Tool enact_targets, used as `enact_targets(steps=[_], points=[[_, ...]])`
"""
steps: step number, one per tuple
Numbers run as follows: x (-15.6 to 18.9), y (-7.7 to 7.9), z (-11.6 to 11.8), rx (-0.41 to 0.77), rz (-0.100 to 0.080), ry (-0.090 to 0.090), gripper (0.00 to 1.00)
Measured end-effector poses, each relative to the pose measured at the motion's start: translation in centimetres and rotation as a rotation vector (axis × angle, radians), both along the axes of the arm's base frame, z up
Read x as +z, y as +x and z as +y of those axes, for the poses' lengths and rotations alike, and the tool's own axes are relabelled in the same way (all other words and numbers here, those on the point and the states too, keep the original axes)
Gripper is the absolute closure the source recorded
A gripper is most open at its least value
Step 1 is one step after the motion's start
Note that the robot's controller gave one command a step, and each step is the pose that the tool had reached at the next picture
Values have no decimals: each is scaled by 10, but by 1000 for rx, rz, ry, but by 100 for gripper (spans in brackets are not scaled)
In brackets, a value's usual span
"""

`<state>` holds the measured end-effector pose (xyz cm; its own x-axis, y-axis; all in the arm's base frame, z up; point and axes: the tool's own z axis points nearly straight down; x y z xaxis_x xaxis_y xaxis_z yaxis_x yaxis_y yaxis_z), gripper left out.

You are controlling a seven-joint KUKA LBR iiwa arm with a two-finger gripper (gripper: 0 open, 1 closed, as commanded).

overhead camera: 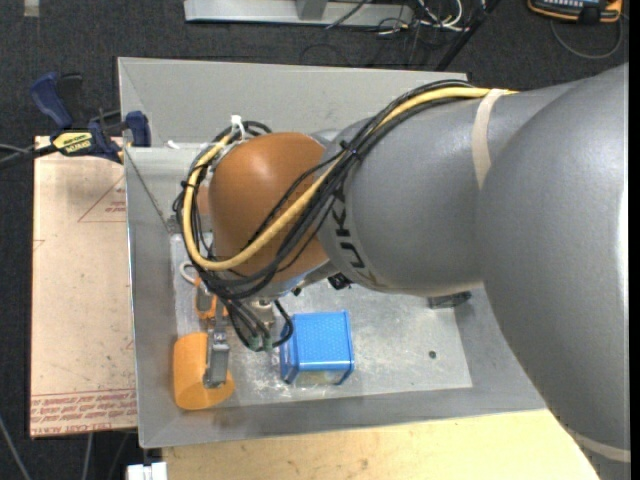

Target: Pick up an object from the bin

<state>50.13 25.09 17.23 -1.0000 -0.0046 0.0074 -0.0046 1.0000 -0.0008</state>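
Arm [480,198] and its orange wrist cover [265,203] hide most of the bin [410,353] floor; the arm runs off the right edge. Claw [215,364] mostly buried under cables [245,318], lying across an orange rounded thing [188,376] (kind unclear, partly covered). Blue box [320,348]: upper-left corner behind cables.

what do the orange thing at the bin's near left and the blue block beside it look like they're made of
Orange cylinder: probably foam or matte plastic, with an even, dull surface and rounded edges and no glints.
Blue block: possibly a sponge or textured plastic, with a fine ribbed top and a paler layer along its lower edge.
Neither can be settled by look alone.
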Motion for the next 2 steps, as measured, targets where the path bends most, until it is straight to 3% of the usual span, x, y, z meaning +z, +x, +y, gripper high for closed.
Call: enact_targets(steps=[1,2], points=[[5,2,-1,-5,-7,2,0],[-34,-3,-18,-58,-10,4,0]])
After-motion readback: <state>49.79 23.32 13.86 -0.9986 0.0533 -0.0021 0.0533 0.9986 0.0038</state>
